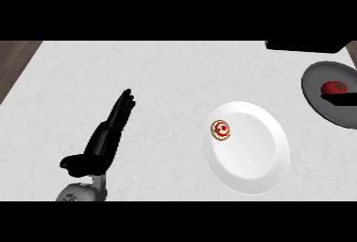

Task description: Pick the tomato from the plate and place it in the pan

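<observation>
I'm looking down on what reads as a kitchen counter (160, 80): a pale, marbled white worktop fills nearly the whole view, and a strip of dark wood-grain floor (15, 61) shows past its far left corner. The things on it are cooking things. A white plate (254, 160) sits right of centre with a small round red-and-white item (221, 130) on its left part. At the right edge lies a dark grey pan (324, 106) with a red tomato (334, 87) inside it.
</observation>
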You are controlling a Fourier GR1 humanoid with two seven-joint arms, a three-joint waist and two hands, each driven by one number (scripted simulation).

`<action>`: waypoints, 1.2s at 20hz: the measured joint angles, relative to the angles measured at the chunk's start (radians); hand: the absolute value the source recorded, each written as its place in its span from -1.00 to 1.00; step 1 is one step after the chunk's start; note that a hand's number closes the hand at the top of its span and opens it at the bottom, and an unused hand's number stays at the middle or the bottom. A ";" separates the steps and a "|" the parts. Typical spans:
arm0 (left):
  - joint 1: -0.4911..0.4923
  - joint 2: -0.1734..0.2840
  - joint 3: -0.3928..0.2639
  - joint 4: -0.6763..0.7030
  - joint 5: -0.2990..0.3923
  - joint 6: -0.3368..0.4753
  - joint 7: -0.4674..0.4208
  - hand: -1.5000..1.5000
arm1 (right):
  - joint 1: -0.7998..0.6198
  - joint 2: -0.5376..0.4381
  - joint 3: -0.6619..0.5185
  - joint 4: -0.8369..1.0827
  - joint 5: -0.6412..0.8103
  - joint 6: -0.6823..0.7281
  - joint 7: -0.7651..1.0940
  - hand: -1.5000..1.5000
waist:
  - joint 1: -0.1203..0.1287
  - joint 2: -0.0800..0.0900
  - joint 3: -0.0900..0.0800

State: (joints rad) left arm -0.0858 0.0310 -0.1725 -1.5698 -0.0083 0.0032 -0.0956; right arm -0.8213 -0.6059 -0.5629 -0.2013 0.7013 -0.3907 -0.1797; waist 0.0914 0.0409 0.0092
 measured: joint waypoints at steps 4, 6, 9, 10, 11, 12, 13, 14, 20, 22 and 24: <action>0.004 -0.010 -0.003 -0.002 -0.004 0.011 0.001 0.00 | -0.009 0.014 -0.069 -0.024 -0.074 -0.014 -0.099 -1.00 | -0.006 -0.002 0.001; 0.002 -0.008 0.002 -0.005 -0.003 0.013 0.006 0.00 | -0.002 0.018 -0.111 -0.035 -0.118 -0.020 -0.154 -1.00 | -0.013 -0.004 0.001; 0.011 -0.001 0.009 -0.008 0.003 0.005 0.002 0.00 | 0.000 -0.004 -0.170 -0.036 -0.182 0.021 -0.208 -1.00 | -0.020 -0.007 0.000; 0.015 0.003 0.014 -0.009 0.006 0.004 0.003 0.00 | 0.009 -0.013 -0.189 -0.034 -0.203 0.043 -0.231 -1.00 | -0.025 -0.009 0.000; 0.017 0.002 0.016 -0.001 0.003 0.008 -0.007 0.00 | 0.018 -0.019 -0.208 -0.030 -0.225 0.069 -0.250 -1.00 | -0.031 -0.011 -0.001; 0.025 0.001 0.013 -0.002 0.000 0.009 -0.010 0.00 | 0.026 -0.028 -0.226 -0.028 -0.246 0.092 -0.268 -1.00 | -0.034 -0.012 -0.001; 0.032 0.001 0.015 -0.002 0.000 0.010 -0.015 0.00 | 0.037 -0.041 -0.241 -0.023 -0.264 0.127 -0.284 -1.00 | -0.037 -0.014 -0.002; 0.033 -0.001 0.014 0.002 -0.003 0.013 -0.015 0.00 | 0.044 -0.052 -0.256 -0.019 -0.283 0.162 -0.299 -1.00 | -0.041 -0.015 -0.002; 0.051 0.000 0.015 -0.030 -0.002 0.019 0.010 0.00 | 0.124 -0.095 -0.303 0.007 -0.360 0.409 -0.396 -1.00 | -0.057 -0.025 -0.003; 0.050 0.003 0.024 -0.017 0.002 0.016 0.003 0.00 | 0.158 -0.099 -0.299 0.008 -0.368 0.474 -0.437 -1.00 | -0.062 -0.026 -0.004; 0.060 0.002 0.020 -0.022 -0.005 0.017 -0.002 0.00 | 0.194 -0.094 -0.292 0.006 -0.375 0.519 -0.482 -1.00 | -0.065 -0.029 -0.005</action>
State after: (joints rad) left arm -0.0254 0.0335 -0.1529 -1.5915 -0.0134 0.0206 -0.0981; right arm -0.6268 -0.6996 -0.8549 -0.1952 0.3266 0.1283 -0.6620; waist 0.0265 0.0123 0.0043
